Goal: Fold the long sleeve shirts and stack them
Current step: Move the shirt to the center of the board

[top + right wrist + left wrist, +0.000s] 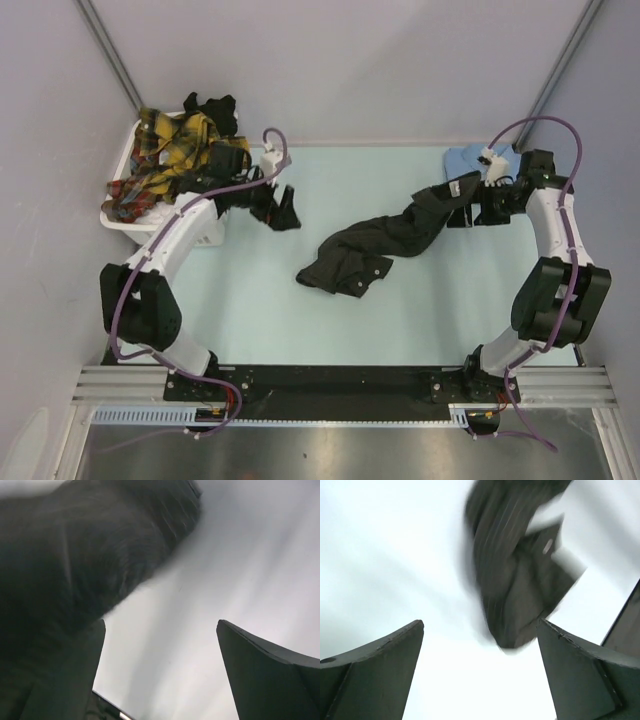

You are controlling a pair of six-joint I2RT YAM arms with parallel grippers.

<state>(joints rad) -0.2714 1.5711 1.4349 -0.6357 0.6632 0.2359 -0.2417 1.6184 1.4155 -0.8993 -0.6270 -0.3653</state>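
At the far left, yellow-red plaid shirts [170, 160] are spilling out of a white laundry basket [112, 216], with a dark garment heaped behind them. Just beside the basket the left gripper [283, 212] is hovering over the pale table [260, 290], its fingers [380, 672] spread wide and grasping nothing. The charcoal pinstriped shirt [385, 240] is lying crumpled mid-table, stretching diagonally up toward the right arm. The right gripper [462, 212] is sitting at the shirt's upper end. Its fingers are also parted, with dark cloth brushing over one of them but not pinched. Behind it a light blue shirt [466, 158] is resting at the table's far edge.
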